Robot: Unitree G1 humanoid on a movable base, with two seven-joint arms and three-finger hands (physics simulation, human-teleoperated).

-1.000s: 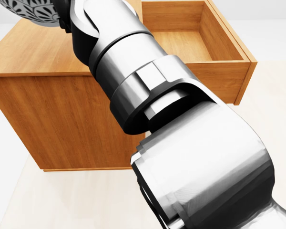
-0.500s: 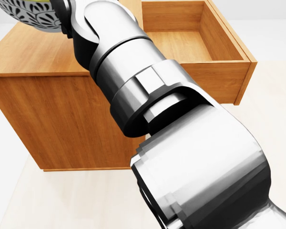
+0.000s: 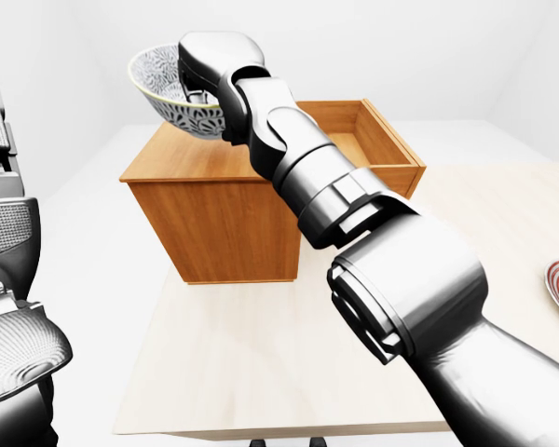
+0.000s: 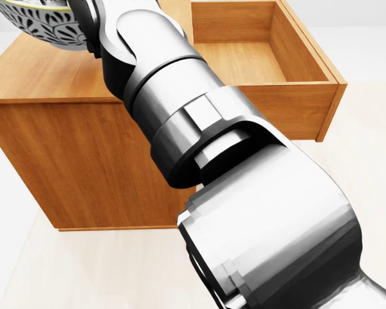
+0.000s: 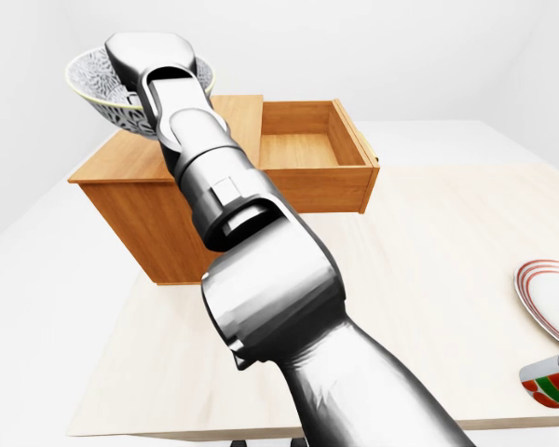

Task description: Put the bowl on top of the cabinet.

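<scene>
The bowl (image 3: 161, 86), white with a dark leaf pattern and a yellow-green rim, hangs tilted over the far left part of the wooden cabinet's top (image 3: 182, 160). My right hand (image 3: 201, 91) is shut on its rim, with the silver right arm stretching up from the bottom right of every view. In the head view the bowl's underside (image 4: 44, 27) and rim show at the top left corner. I cannot tell whether the bowl touches the cabinet top. Dark parts of my left arm (image 3: 7, 242) stand at the left edge of the left-eye view, and its fingers' state is unclear.
The cabinet's drawer (image 3: 371, 140) stands pulled open to the right, with nothing visible inside. The cabinet sits on a pale wooden table (image 3: 233, 354). At the table's right edge lie a red-rimmed plate (image 5: 552, 296) and a red, white and green cup (image 5: 552, 386).
In the head view the bowl has sunk a little lower toward the cabinet top and its rim now shows. The right arm shifted slightly with it; the cabinet stays put.
</scene>
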